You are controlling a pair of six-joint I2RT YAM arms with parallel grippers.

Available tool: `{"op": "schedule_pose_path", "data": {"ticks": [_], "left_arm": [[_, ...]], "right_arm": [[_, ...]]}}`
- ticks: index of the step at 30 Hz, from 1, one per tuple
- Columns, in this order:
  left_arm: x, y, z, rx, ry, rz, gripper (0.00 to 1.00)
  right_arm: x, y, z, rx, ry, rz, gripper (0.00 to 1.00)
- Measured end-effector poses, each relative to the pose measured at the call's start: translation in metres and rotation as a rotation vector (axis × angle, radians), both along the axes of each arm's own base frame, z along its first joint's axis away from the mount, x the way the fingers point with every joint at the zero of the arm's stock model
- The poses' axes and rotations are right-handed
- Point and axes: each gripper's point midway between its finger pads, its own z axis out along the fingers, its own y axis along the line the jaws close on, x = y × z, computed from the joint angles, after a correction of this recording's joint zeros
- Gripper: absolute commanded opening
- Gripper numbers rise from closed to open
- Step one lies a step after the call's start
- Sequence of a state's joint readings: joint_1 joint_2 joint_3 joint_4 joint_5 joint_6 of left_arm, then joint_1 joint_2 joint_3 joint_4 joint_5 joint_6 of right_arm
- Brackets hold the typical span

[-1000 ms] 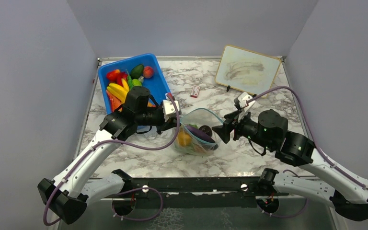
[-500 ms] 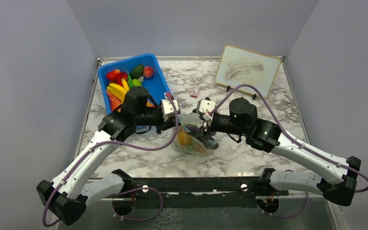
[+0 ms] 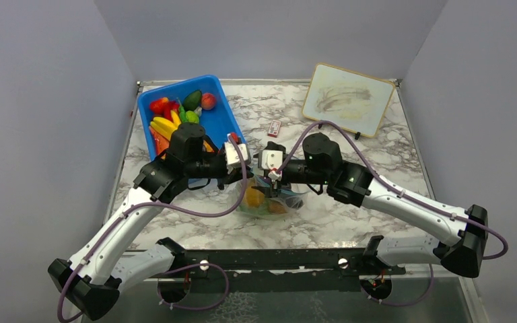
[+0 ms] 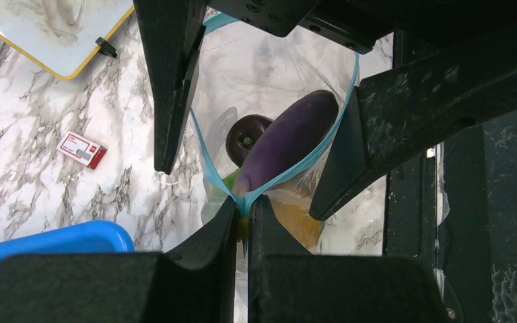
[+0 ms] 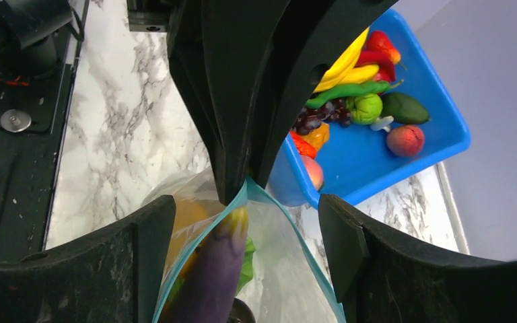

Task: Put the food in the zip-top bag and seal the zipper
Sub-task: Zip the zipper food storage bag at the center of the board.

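Your left fingers (image 4: 202, 269) pinch the zipper (image 4: 205, 155) corner; right fingers (image 5: 141, 256) spread astride the zip-top bag (image 4: 269, 74) mouth. Inside, eggplant (image 4: 286, 141) long axis points at that pinch.

I count two grippers, the left gripper (image 4: 244, 205) and the right gripper (image 5: 246, 208). One zip-top bag (image 4: 283, 67) sits at the left fingertips. Inside it, between the right fingers, are one purple eggplant (image 4: 286, 145) and one dark round piece (image 4: 246, 138). Beyond the fingertips are one blue bin (image 5: 377, 168), one whiteboard (image 4: 47, 27) and one red-and-white box (image 4: 81, 149).
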State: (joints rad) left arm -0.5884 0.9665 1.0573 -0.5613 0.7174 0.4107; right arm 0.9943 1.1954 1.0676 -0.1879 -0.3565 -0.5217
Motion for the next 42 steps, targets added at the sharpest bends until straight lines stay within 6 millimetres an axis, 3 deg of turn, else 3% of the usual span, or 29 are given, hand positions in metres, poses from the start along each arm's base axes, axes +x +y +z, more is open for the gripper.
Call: {"op": "schedule_pose_path", "data": {"ticks": [2, 4, 13, 15, 21, 23, 32, 42], "left_arm": [[0.000, 0.000, 0.000, 0.000, -0.003, -0.004, 0.00], [-0.002, 0.000, 0.000, -0.002, -0.009, -0.010, 0.00], [-0.014, 0.004, 0.005, -0.023, -0.085, -0.062, 0.00], [-0.014, 0.005, 0.006, -0.024, -0.097, -0.064, 0.06], [-0.014, 0.005, 0.009, -0.033, -0.107, -0.060, 0.44], [-0.015, 0.006, 0.015, -0.048, -0.125, -0.057, 0.49], [-0.017, 0.007, 0.026, -0.142, -0.185, -0.019, 0.55], [-0.012, -0.002, 0.011, -0.199, -0.183, -0.027, 0.52]], "right_arm": [[0.000, 0.000, -0.006, -0.019, 0.007, 0.006, 0.68], [-0.001, 0.000, -0.007, -0.023, 0.007, 0.010, 0.51], [0.000, -0.002, -0.014, -0.043, -0.014, 0.010, 0.02], [0.000, -0.002, -0.014, -0.046, -0.019, 0.012, 0.01], [-0.001, -0.008, -0.018, -0.050, -0.031, 0.005, 0.01], [-0.003, -0.015, -0.021, -0.058, -0.034, -0.006, 0.01], [-0.008, -0.032, -0.001, -0.012, -0.051, -0.042, 0.01], [-0.013, -0.034, -0.010, -0.007, 0.022, -0.055, 0.01]]}}
